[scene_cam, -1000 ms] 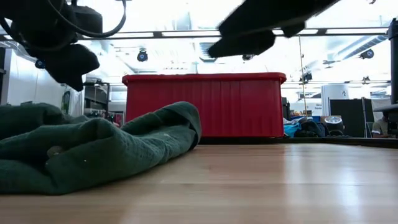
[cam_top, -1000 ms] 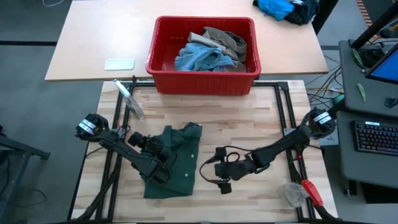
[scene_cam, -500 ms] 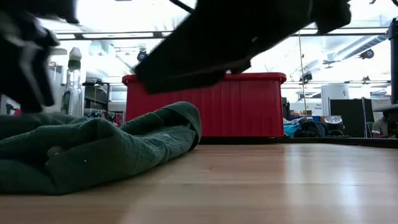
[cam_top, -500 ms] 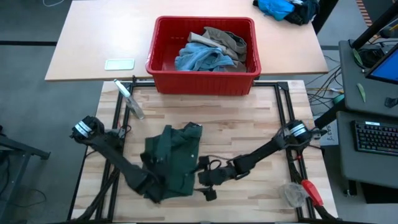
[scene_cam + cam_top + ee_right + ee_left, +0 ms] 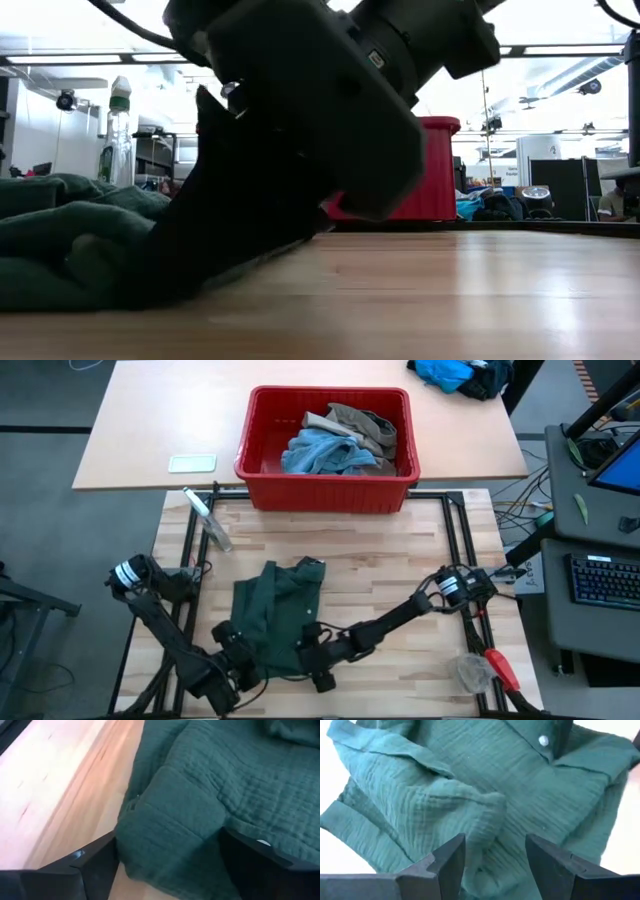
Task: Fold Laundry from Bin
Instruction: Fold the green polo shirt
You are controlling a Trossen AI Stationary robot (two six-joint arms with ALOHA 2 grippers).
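A dark green shirt lies crumpled on the wooden table, with one button showing. My left gripper stands open at its near left corner, with rumpled cloth ahead of and between its fingers. My right gripper is open at its near right corner, a folded corner lying between its fingers. The red bin at the far side holds light blue denim and a khaki piece. My left gripper slants down from the near left, with a finger on either side of a cloth ridge; I cannot tell whether it touches. My right gripper comes low from the right. Its fingers flank the folded corner, which lies on the table; touch cannot be told.
A clear bottle stands at the table's far left. A clear bag with a red handle lies at the near right corner. A bright blue cloth heap sits on the far table. Bare wood lies right of the shirt.
Both grippers have swung toward the table's near edge and sunk. The left one has gone from the shirt's left side to its near left corner. The right one has gone left and down to its near right corner. The shirt has stayed in place.
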